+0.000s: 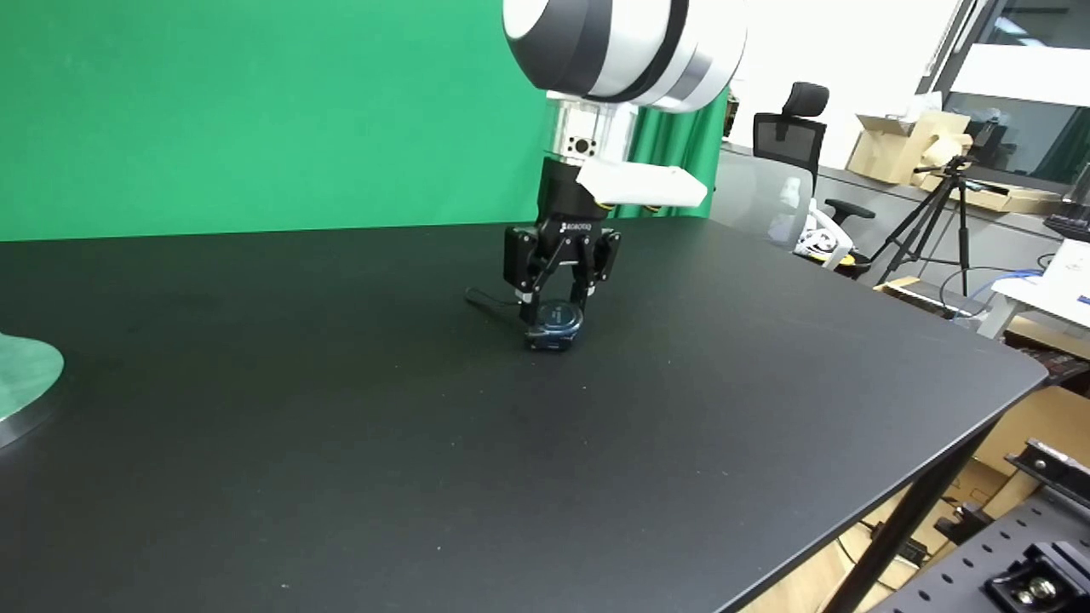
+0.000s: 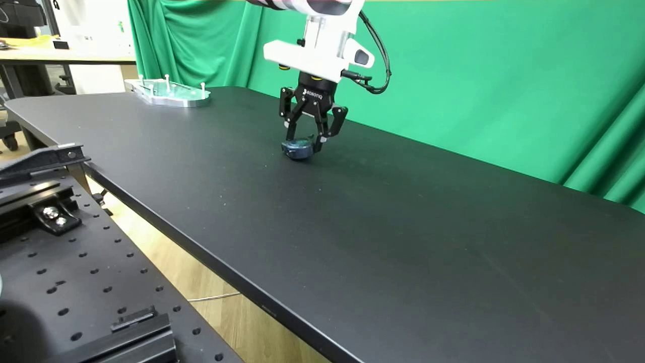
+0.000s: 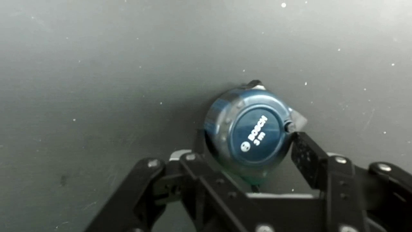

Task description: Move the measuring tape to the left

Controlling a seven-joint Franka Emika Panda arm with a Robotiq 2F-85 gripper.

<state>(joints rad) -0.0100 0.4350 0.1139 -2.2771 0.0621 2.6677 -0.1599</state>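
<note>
The measuring tape [image 1: 553, 334] is a small dark blue rounded case near the far side of the black table, and it also shows in an exterior view [image 2: 297, 149]. In the wrist view its round blue face [image 3: 257, 138] with white lettering points at the camera, with a pale tab at its right edge. A thin dark strap [image 1: 487, 296] trails to its left. My gripper [image 3: 248, 137] has one finger on each side of the case, with the fingertips against it. The case rests on the table.
The black table [image 1: 341, 443] has a green backdrop [image 1: 255, 111] behind it. A green-topped round-edged object [image 1: 25, 375] stands at the table's left. A clear plate with pegs [image 2: 171, 96] lies at the far left corner. A perforated metal plate [image 2: 126, 282] stands beside the table's front edge.
</note>
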